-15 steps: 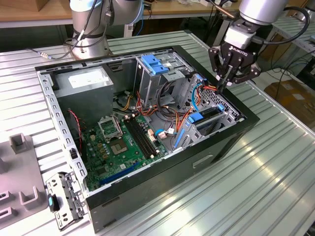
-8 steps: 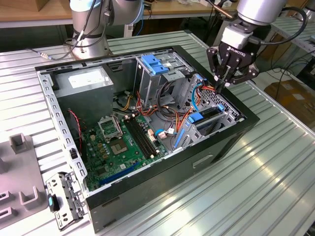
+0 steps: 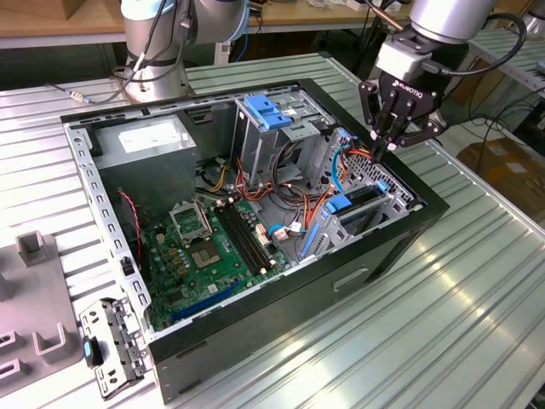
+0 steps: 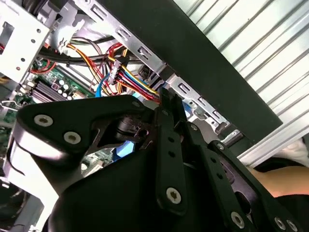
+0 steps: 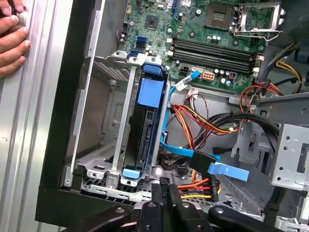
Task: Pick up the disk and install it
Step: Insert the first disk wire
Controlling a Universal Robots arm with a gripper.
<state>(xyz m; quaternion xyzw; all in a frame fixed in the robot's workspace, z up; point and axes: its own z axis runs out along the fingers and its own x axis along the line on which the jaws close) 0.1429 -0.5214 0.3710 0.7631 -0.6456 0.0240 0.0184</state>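
Ribbed metal tabletop [image 3: 477,281] carries an open computer case [image 3: 298,281]. Over its corner nearest the exterior view's right, the gripper [image 3: 387,145] hangs with fingers nearly closed, right at a bundle of coloured cables [image 5: 203,186]. Just beside them, the disk [image 5: 147,128] sits edge-up in the drive cage [image 5: 104,121], beyond which lies the green motherboard [image 3: 213,247].

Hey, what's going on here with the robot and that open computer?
A robot arm's gripper hangs over the drive bay corner of an open computer case, close to the bundle of coloured cables. The disk with its light-blue rails sits on edge in the metal drive cage. A person's hand rests on the table beside the case.
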